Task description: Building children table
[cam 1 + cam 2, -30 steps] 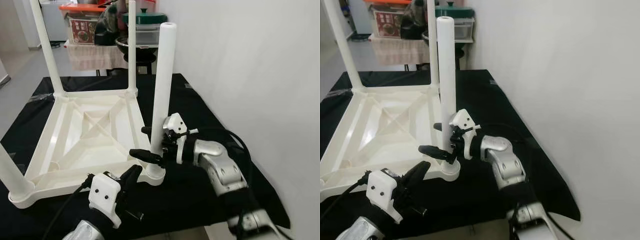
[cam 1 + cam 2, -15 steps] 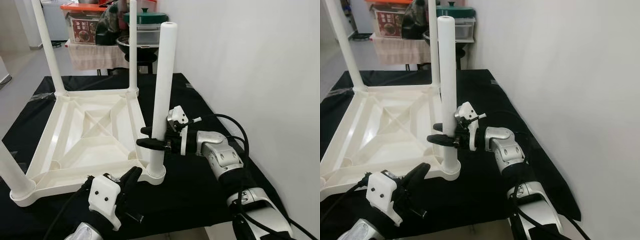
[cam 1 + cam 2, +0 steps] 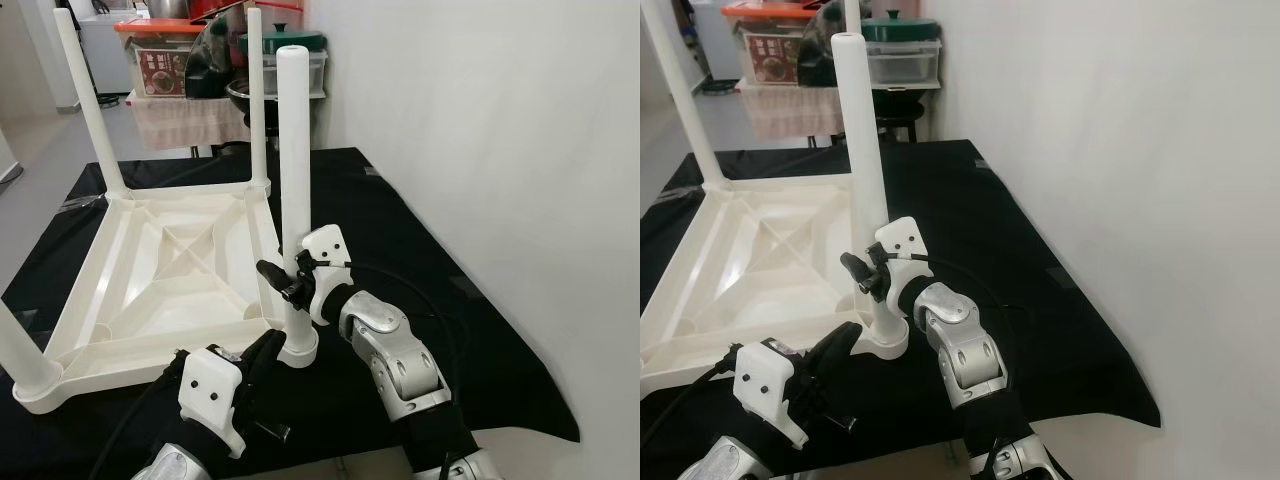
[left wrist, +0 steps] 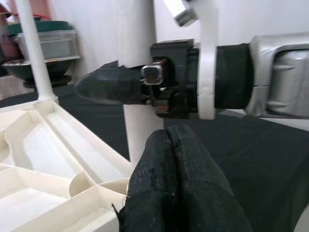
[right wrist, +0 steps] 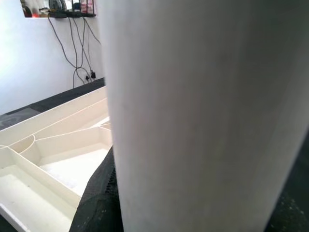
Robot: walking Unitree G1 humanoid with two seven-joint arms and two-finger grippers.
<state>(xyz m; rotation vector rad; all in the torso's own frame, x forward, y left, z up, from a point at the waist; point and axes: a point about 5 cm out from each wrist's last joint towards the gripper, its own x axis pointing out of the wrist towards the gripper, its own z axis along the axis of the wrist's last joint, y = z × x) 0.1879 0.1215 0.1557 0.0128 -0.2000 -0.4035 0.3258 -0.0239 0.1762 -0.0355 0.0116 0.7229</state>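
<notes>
Right gripper (image 3: 285, 285): your fingers pinch the near-right table leg (image 3: 291, 150) low on its shaft. Left gripper (image 4: 176, 159): fingers pressed together, near that leg's socket. Upturned white children's table (image 3: 160, 270): on black cloth (image 3: 400, 250), legs up.

One upturned white table top (image 3: 160, 270) lay on one black cloth (image 3: 420, 290). Four white legs (image 3: 293, 190) stood at its corners. Two grippers; perhaps three containers behind.

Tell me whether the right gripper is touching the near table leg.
Touching. The left eye view shows the right gripper with its black fingers clamped around the leg above its socket.
</notes>
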